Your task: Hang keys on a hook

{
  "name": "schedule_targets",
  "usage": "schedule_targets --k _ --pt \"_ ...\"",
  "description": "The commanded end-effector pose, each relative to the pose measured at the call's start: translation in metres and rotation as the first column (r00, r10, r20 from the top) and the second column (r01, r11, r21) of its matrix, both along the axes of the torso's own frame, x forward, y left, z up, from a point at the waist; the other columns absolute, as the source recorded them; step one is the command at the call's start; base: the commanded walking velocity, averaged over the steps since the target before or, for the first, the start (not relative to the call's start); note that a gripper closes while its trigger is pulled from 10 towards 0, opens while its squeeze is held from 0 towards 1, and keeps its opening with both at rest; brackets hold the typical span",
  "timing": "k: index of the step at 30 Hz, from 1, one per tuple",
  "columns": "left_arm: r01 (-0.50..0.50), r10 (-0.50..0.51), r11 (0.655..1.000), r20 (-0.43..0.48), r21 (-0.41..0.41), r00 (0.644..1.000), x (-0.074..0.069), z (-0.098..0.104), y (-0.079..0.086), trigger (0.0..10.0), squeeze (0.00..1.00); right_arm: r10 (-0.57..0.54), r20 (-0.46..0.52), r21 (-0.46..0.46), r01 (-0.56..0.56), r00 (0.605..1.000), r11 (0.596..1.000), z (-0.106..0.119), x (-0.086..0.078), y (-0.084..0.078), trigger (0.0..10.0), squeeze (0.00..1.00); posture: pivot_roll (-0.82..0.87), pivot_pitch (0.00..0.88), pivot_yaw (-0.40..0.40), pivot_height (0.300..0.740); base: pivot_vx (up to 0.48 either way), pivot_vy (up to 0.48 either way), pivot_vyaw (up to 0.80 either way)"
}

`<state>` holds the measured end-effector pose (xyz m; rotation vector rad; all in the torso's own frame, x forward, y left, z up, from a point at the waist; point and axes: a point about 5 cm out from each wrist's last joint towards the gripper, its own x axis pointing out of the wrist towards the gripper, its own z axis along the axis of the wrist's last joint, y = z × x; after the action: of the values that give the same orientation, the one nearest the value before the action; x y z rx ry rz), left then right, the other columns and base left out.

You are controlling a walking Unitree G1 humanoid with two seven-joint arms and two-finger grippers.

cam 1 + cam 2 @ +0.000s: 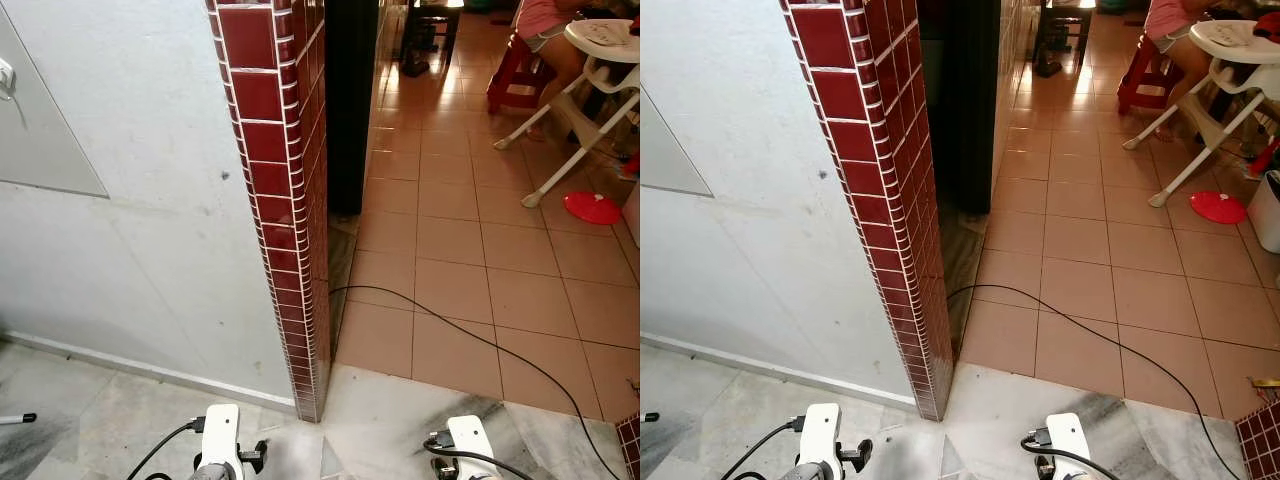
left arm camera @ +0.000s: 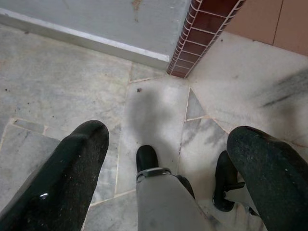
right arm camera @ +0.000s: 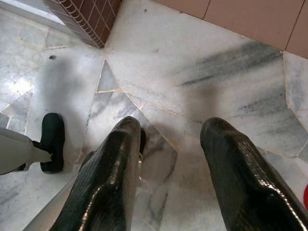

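1. Left gripper [image 2: 166,159] and right gripper [image 3: 171,159] hang over the marble floor [image 3: 231,62], fingers spread, holding nothing.
2. Keys and hook are unseen; walk past the tiled pillar [image 1: 285,200] to find them.
3. Step clear of the cable [image 1: 470,335].

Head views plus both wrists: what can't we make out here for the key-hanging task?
- Wall fixture: cut off by the left-eye view's left edge; can't tell if it's a hook.
- Person on a red stool: cropped by the top edge.
- Black cable: near end runs off the bottom edge.
- Right gripper: fingers apart over marble floor; gap in plain view, so held keys can be ruled out.
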<state>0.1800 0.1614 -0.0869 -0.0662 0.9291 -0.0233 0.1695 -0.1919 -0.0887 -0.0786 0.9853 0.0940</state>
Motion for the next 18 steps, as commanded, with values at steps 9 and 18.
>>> schedule_targets --k 9,18 --pt "0.015 -0.015 1.0 0.011 0.019 1.0 0.0037 0.0018 0.0006 10.0 0.0 0.014 -0.004 0.004 -0.013 1.0 1.0 0.0008 0.0026 0.0018 10.0 0.0 -0.05 0.0 0.015 0.74 0.0 0.0 0.0" --pt "0.012 -0.013 0.999 0.032 0.036 0.999 0.0061 0.0034 0.0015 10.0 0.0 0.001 0.039 0.044 -0.002 0.999 0.999 0.0033 0.0057 0.0023 10.0 0.0 -0.05 0.0 0.012 0.74 0.0 0.0 0.0"
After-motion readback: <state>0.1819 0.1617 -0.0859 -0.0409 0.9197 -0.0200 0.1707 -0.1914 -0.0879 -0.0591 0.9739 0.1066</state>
